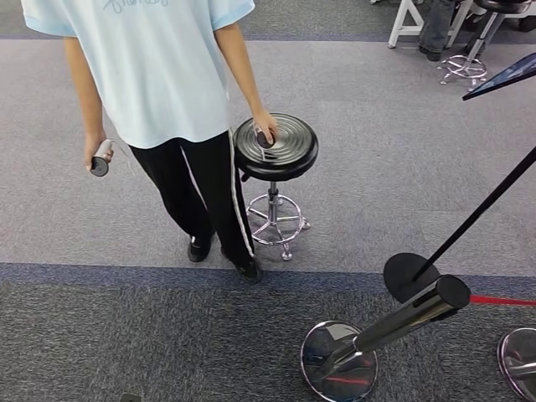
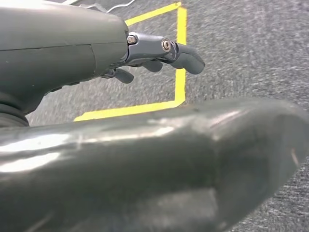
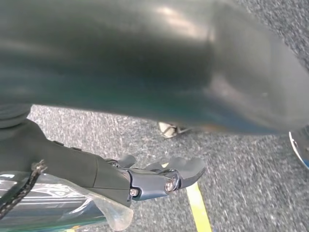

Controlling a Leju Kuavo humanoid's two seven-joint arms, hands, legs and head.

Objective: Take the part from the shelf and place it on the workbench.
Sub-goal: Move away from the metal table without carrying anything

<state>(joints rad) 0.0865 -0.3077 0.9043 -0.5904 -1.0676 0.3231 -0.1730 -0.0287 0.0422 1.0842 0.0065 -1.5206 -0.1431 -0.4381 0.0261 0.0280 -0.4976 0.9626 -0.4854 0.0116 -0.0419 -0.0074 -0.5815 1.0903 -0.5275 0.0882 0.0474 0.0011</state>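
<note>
My left hand (image 2: pixel 146 53) hangs above grey carpet marked with yellow floor tape (image 2: pixel 180 63). Its fingers are stretched out and apart, with nothing in them. My right hand (image 3: pixel 156 176) also hangs over the carpet, near a strip of yellow tape (image 3: pixel 198 208). Its fingers are extended and hold nothing.
A person (image 1: pixel 189 167) in a light blue shirt stands just ahead, one hand on a black round stool (image 1: pixel 275 146) and a small controller (image 1: pixel 100 159) in the other. To the right stand a chrome stanchion (image 1: pixel 404 314), a black post base (image 1: pixel 410 275) and a red belt (image 1: pixel 502 300).
</note>
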